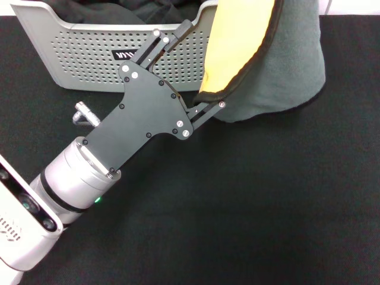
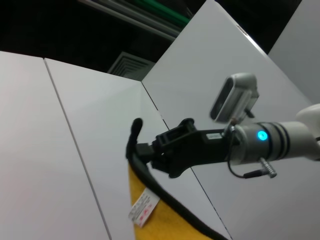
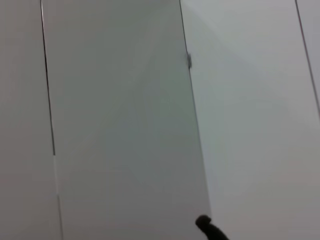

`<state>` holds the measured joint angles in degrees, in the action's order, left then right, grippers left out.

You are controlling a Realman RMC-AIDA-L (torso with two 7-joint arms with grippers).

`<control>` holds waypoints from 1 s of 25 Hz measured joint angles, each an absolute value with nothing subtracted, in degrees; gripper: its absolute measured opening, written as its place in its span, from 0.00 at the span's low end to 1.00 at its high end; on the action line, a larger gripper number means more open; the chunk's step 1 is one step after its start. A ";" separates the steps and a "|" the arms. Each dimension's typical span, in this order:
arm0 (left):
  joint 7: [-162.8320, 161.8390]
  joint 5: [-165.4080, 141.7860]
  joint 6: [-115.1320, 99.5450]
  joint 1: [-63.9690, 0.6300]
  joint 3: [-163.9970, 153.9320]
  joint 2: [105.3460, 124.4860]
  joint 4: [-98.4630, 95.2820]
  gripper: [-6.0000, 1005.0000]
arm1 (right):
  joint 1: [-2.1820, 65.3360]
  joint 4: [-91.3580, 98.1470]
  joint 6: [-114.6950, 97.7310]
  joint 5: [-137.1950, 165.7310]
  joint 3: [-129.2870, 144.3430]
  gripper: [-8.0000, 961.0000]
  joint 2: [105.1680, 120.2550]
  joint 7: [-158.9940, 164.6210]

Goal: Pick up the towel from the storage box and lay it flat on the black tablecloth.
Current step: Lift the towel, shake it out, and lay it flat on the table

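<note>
Towel (image 1: 279, 65) seen hanging in the air at about 1 o'clock of the head view, yellow face turned toward 9 o'clock, grey-teal face toward 3 o'clock, black stitched edging running between them. Its lower fold reaches down to the black tablecloth (image 1: 249, 202), or close above it; contact cannot be told.

Left gripper (image 1: 199, 68) is reached from 7 o'clock toward 1 o'clock, its two fingers spread apart, one in front of the storage box, clear of the towel, and one at the lower edging; no pinch on the cloth is seen.

Storage box (image 1: 77, 53) stands at 11 o'clock on the tablecloth, behind the left gripper, with a dark cloth bundle (image 1: 119, 10) lying inside it.

In the left wrist view the right gripper (image 2: 142, 150) is shown farther off, fingers pressed onto the black edging at a top corner of the towel; a white care label (image 2: 143, 207) with red print hangs from the yellow face just beneath.

Right wrist view gives only pale wall panels (image 3: 125, 125) and a small dark tip at its edge
</note>
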<state>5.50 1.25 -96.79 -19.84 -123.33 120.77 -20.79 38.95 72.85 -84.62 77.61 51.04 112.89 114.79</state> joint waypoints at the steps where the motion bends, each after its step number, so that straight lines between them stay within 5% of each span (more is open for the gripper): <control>1: 5.48 1.25 -96.60 -19.96 -123.35 120.77 -20.62 0.71 | 39.50 72.00 -84.96 77.61 51.05 0.02 112.82 114.72; 25: 5.58 1.85 -96.32 -18.98 -123.13 120.75 -18.98 0.71 | 38.14 73.23 -84.63 77.61 48.89 0.03 111.88 114.98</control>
